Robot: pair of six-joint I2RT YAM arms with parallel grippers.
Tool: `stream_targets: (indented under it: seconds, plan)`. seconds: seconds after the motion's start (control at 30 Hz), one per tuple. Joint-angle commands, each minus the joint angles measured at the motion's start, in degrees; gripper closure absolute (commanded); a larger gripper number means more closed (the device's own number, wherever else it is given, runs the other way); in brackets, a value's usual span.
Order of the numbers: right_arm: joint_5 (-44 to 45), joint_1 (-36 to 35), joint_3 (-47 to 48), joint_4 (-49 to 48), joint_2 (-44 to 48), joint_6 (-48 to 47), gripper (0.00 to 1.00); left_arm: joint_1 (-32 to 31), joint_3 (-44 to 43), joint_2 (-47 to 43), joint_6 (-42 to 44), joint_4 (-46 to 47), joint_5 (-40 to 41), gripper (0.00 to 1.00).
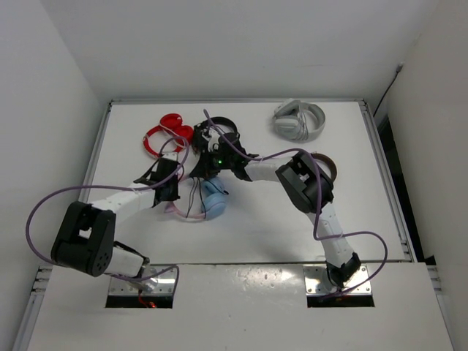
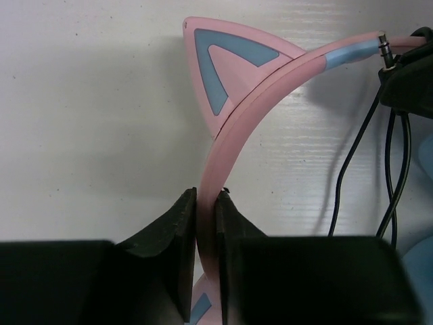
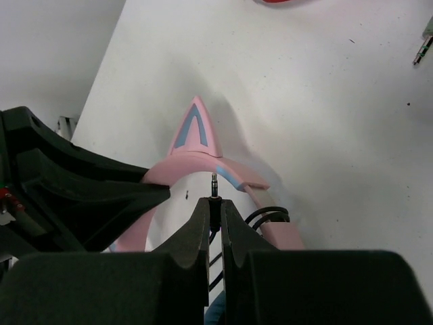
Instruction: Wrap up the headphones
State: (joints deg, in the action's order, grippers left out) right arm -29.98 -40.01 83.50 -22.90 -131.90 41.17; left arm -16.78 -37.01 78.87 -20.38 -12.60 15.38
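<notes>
The headphones (image 1: 214,199) lie left of the table's middle, with a pink cat-ear headband (image 2: 230,135), light blue ear cups and a thin black cable (image 2: 342,196). My left gripper (image 2: 206,196) is shut on the headband just below one cat ear (image 2: 223,68); in the top view it (image 1: 172,189) is at the headphones' left side. My right gripper (image 3: 215,203) is shut on the cable's jack plug (image 3: 215,184), held just above the headband near the other cat ear (image 3: 196,132). In the top view the right gripper (image 1: 210,159) hovers over the headphones. Cable loops hang below the plug.
A red pair (image 1: 167,131) and a black pair (image 1: 223,126) lie behind the grippers. A grey pair (image 1: 300,121) lies at the back right. A dark pair (image 1: 327,164) is partly hidden by the right arm. Another loose plug (image 3: 423,47) shows in the right wrist view.
</notes>
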Motion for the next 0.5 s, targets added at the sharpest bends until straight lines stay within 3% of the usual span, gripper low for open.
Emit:
stream_targets:
  seconds: [0.0,0.03,0.23,0.47]
  plan:
    - [2.9,-0.4,2.4,1.1,0.2,-3.5,1.0,0.6,-2.4,1.2,1.2,0.8,0.0,0.78]
    - [3.6,-0.4,2.4,1.1,0.2,-4.2,1.0,0.6,-3.0,1.7,1.2,0.2,-0.8,0.62]
    - [4.9,-1.5,3.0,2.2,0.2,-5.4,1.0,0.6,-3.0,-3.5,0.7,0.2,-1.3,0.31]
    - [6.2,-3.8,3.5,4.9,1.4,-10.5,1.0,1.1,-3.5,-10.6,-0.4,-0.3,0.8,0.27]
